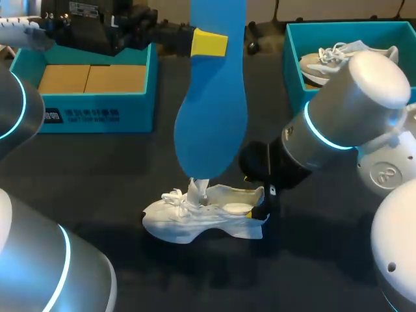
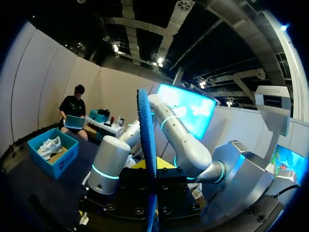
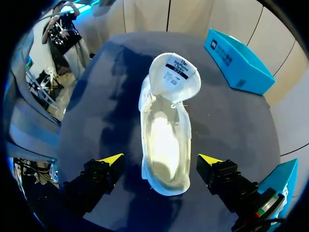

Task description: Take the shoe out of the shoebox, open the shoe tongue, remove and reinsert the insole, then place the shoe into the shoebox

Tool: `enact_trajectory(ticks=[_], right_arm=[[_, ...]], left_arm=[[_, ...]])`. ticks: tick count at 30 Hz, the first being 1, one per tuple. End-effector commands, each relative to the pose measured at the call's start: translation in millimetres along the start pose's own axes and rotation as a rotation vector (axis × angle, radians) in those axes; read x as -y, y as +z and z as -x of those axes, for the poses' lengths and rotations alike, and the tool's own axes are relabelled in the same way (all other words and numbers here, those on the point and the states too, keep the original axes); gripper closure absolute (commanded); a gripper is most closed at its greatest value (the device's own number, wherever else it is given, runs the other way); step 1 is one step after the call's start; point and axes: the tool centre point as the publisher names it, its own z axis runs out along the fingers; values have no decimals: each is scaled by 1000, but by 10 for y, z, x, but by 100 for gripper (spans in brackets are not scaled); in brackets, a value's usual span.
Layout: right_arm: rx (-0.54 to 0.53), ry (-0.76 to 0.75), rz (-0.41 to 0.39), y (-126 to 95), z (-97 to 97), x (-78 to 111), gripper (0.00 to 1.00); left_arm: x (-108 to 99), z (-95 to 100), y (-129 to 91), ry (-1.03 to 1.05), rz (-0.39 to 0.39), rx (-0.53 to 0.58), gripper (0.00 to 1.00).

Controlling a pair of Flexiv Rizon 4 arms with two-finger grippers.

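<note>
1. The left claw (image 1: pixel 209 42) is pinching a flat blue foam insole (image 1: pixel 211 110), which stands edge-on between its fingers and reaches out ahead of it.
2. The right claw (image 3: pixel 161 159) is spread, with a yellow tip on either side of the heel of the white lace-up sneaker (image 3: pixel 166 130), neither touching it.
3. The sneaker lies on the dark table (image 1: pixel 97 169), with its tongue (image 3: pixel 174 72) folded open at the end away from the right claw.

Blue insole (image 1: pixel 211 117) held upright in the left gripper (image 1: pixel 209 42), white sneaker (image 1: pixel 201 218) on the black table (image 1: pixel 97 175) beneath it, right gripper (image 1: pixel 257 196) at its heel, teal shoebox (image 1: pixel 97 114) behind at left, second shoebox (image 1: pixel 292 58) at right holding another sneaker (image 1: pixel 328 58)
</note>
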Motion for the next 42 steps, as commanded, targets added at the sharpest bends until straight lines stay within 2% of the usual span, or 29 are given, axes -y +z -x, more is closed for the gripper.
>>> enact_trajectory(ticks=[1, 4, 13, 26, 35, 42], right_arm=[[6, 1, -201, 36, -18, -38, 0], [14, 5, -240, 58, -18, -48, 0], [13, 2, -236, 109, -35, -26, 0], [18, 0, -224, 75, 75, 8, 0], [16, -42, -229, 142, 324, -237, 0], [-12, -53, -228, 287, 407, -300, 0]], left_arm=[[10, 10, 9, 0, 3, -1, 100], [10, 10, 9, 0, 3, -1, 100], [10, 10, 9, 0, 3, -1, 100], [10, 10, 9, 0, 3, -1, 100], [10, 10, 9, 0, 3, -1, 100], [10, 10, 9, 0, 3, -1, 100]])
